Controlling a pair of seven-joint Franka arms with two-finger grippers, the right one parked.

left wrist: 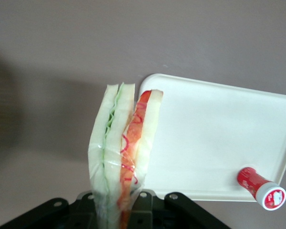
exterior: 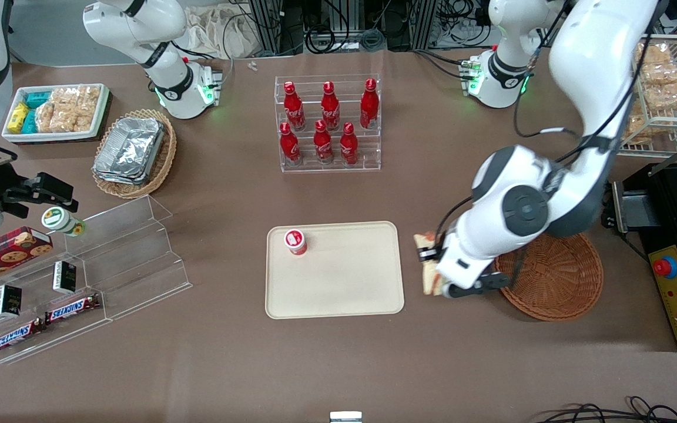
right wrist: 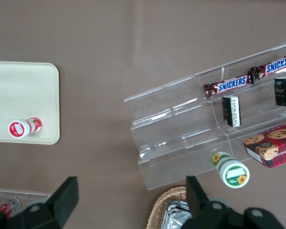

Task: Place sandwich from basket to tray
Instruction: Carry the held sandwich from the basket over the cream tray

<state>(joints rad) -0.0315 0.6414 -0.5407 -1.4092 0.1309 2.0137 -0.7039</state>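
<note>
From the front we see our claw (exterior: 432, 276) clamped on the sandwich (exterior: 428, 265), held above the bench (exterior: 338, 364) in the gap between the wicker basket (exterior: 556, 282) and the cream tray (exterior: 338, 294). The basket beside the claw holds nothing, so the pick looks done. A small red bottle (exterior: 295, 242) stands on the tray, well away from the claw. In the left wrist view the sandwich (left wrist: 124, 152) hangs upright from the claw (left wrist: 119, 210), its filling edge showing, the tray (left wrist: 219, 138) corner just under it. What remains: carry over the tray, lower, release.
</note>
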